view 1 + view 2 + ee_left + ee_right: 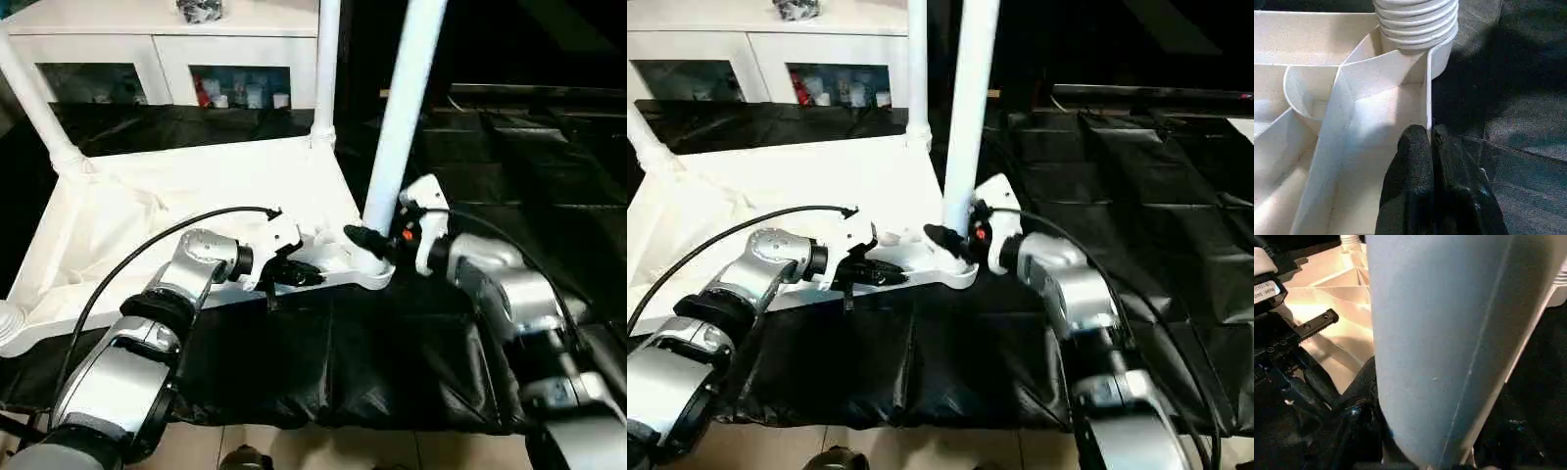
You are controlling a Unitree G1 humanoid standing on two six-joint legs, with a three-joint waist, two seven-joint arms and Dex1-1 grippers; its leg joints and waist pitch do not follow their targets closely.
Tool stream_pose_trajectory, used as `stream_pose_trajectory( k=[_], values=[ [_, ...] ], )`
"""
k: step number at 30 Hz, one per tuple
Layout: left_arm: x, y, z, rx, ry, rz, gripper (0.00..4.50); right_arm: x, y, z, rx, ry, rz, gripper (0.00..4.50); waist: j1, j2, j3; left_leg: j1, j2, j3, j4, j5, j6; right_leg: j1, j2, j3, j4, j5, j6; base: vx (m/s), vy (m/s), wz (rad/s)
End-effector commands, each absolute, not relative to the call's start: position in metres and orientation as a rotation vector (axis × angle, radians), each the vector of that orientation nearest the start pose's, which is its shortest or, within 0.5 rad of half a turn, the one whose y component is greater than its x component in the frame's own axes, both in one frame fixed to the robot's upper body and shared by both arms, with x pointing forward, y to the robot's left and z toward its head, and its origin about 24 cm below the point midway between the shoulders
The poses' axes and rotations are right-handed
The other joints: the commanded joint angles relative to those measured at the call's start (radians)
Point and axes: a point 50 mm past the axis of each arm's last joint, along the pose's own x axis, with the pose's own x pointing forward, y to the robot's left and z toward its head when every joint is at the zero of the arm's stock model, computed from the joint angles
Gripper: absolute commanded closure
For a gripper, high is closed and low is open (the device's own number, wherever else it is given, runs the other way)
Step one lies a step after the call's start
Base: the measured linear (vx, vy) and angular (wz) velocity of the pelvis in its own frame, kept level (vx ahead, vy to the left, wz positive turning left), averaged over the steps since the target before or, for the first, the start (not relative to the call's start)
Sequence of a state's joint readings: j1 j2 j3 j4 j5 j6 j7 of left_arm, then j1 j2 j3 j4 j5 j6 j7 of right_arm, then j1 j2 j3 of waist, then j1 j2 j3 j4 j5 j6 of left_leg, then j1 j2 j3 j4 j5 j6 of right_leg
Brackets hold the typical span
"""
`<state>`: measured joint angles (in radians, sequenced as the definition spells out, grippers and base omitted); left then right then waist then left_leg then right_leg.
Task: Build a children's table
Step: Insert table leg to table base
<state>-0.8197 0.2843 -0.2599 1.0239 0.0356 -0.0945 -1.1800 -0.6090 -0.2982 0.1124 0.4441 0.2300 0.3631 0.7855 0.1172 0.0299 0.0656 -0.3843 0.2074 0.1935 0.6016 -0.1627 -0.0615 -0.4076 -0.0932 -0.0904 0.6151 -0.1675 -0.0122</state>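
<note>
The white tabletop (pixel 147 225) lies upside down on black cloth, ribbed underside up. Its near rim (pixel 1427 88) is pinched by my left gripper (pixel 299 276), whose black fingers (pixel 1410 161) are shut on the thin wall just left of the near right corner. A long white leg (pixel 404 117) stands upright in that corner socket, its threaded end (pixel 1415 22) seated there. My right gripper (pixel 364 238) is closed around this leg's base, and the leg (pixel 1449 333) sits between its fingers. Two more legs stand in the far corners, one far right (pixel 326 69) and one far left (pixel 29 98).
A white cabinet with glass doors (pixel 167 49) stands right behind the tabletop. Black cloth (pixel 372 362) covers the work surface and stretches away to the right. The surface's front edge runs just below my forearms, with floor beneath.
</note>
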Motion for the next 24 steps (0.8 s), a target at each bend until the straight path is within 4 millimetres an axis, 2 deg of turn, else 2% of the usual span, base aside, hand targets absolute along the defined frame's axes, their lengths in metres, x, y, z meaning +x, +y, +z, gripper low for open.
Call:
stream_pose_trajectory(
  k=[1, 4, 5, 6, 9, 15, 24],
  values=[
    [0.345, 0.124, 0.057, 0.405, 0.431, -1.320, 4.50, 0.340, -0.136, 0.078, -0.072, 0.364, 0.883, 2.61, 0.005, -0.013, -0.087, 0.017, 0.022, -0.014, -0.064, -0.188, 0.027, 0.058, -0.060, 0.046, -0.067, -0.200, -0.217, 0.000, 0.000, 0.00],
    [0.346, 0.126, 0.058, 0.409, 0.438, -1.316, 4.50, 0.338, -0.141, 0.075, -0.065, 0.390, 0.893, 2.61, 0.006, -0.009, -0.087, 0.019, 0.023, -0.013, -0.064, -0.196, 0.027, 0.057, -0.061, 0.047, -0.068, -0.206, -0.217, 0.000, 0.000, 0.00],
    [0.346, 0.126, 0.058, 0.410, 0.439, -1.312, 4.50, 0.337, -0.142, 0.075, -0.060, 0.396, 0.896, 2.61, 0.006, -0.012, -0.088, 0.019, 0.023, -0.013, -0.064, -0.197, 0.026, 0.058, -0.061, 0.046, -0.069, -0.202, -0.216, 0.000, 0.000, 0.00],
    [0.347, 0.126, 0.058, 0.411, 0.440, -1.309, 4.50, 0.336, -0.142, 0.074, -0.061, 0.402, 0.900, 2.61, 0.006, -0.009, -0.088, 0.019, 0.023, -0.013, -0.064, -0.197, 0.024, 0.057, -0.061, 0.047, -0.068, -0.199, -0.219, 0.000, 0.000, 0.00],
    [0.348, 0.127, 0.058, 0.411, 0.443, -1.300, 4.50, 0.335, -0.144, 0.073, -0.067, 0.410, 0.904, 2.62, 0.006, -0.011, -0.088, 0.020, 0.022, -0.013, -0.064, -0.206, 0.024, 0.058, -0.061, 0.046, -0.069, -0.204, -0.219, 0.000, 0.000, 0.00],
    [0.348, 0.126, 0.060, 0.403, 0.439, -1.309, 4.50, 0.336, -0.144, 0.073, -0.041, 0.386, 0.890, 2.62, 0.005, -0.009, -0.087, 0.020, 0.023, -0.014, -0.065, -0.219, 0.017, 0.056, -0.061, 0.045, -0.072, -0.222, -0.217, 0.000, 0.000, 0.00],
    [0.347, 0.124, 0.060, 0.399, 0.435, -1.315, 4.50, 0.337, -0.143, 0.066, 0.219, 0.310, 0.830, 2.62, 0.005, -0.009, -0.088, 0.021, 0.025, -0.014, -0.066, -0.224, 0.025, 0.056, -0.062, 0.044, -0.071, -0.207, -0.234, 0.000, 0.000, 0.00]
  ],
)
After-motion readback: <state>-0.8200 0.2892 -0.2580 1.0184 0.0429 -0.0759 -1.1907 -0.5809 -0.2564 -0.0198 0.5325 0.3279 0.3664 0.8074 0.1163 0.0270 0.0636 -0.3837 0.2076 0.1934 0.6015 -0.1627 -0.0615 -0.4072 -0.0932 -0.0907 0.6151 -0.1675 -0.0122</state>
